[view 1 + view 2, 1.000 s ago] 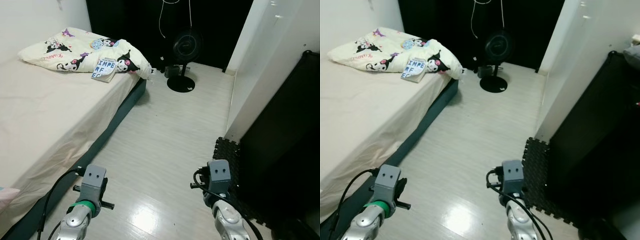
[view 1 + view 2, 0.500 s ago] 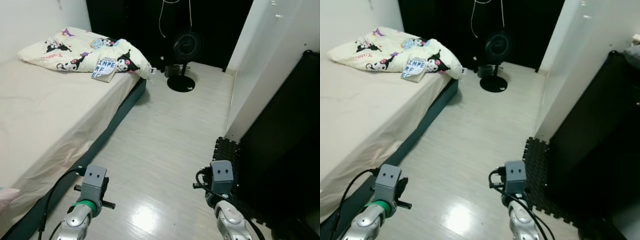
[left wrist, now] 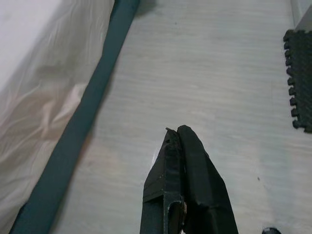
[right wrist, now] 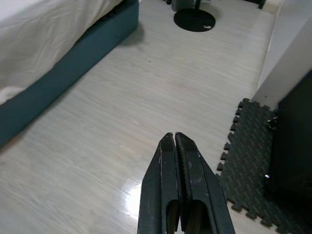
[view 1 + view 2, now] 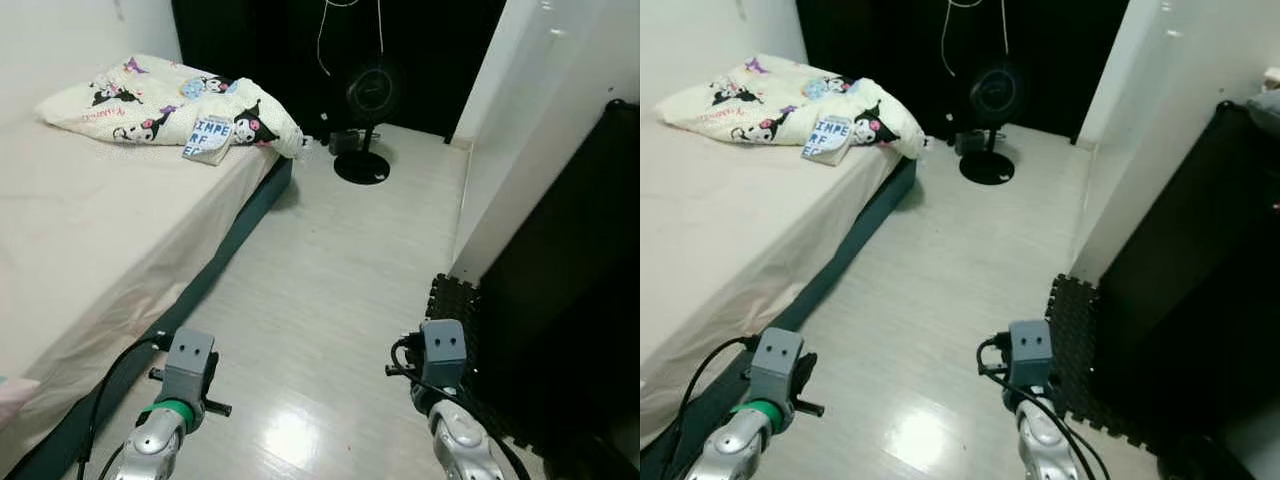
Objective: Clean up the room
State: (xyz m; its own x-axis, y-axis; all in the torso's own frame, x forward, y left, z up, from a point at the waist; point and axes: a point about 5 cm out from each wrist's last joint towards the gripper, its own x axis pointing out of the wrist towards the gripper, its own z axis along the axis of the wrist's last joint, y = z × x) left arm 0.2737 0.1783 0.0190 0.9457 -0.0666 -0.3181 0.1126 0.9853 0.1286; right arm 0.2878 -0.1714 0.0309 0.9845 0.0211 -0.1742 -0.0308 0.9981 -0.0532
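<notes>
**A:** Start closest in. What are the arms doing?

**B:** Both are low in front of the robot, holding nothing. The left gripper (image 3: 181,141) has its fingers pressed together above bare floor (image 5: 330,270), just right of the bed's dark base (image 5: 215,265). The right gripper (image 4: 174,144) is also pressed together, empty, over the floor with the black foam mat (image 5: 455,310) on its right.

**A:** And beyond them?

**B:** On the left, the bed (image 5: 90,230) runs from near to far, its pale sheet slightly wrinkled. A small pinkish edge (image 5: 12,390) peeks in at the near left corner; I can't tell what it is. On the right, a dark cabinet (image 5: 570,290) stands behind the mat, next to a white wall (image 5: 520,120).

**A:** Farther still?

**B:** At the far end of the bed, a bunched cartoon-print blanket (image 5: 160,105) with a small printed book or card (image 5: 210,137) lying on its near edge. Beyond the bed's corner, a black standing fan (image 5: 367,120) with a few small items by its base (image 5: 335,140), too small to identify.

**A:** So how far along is the tidying?

**B:** Early, I'd judge. Nothing is in hand. The rumpled blanket, the book and the bits by the fan look like what's left, all well away at the far end.
</notes>
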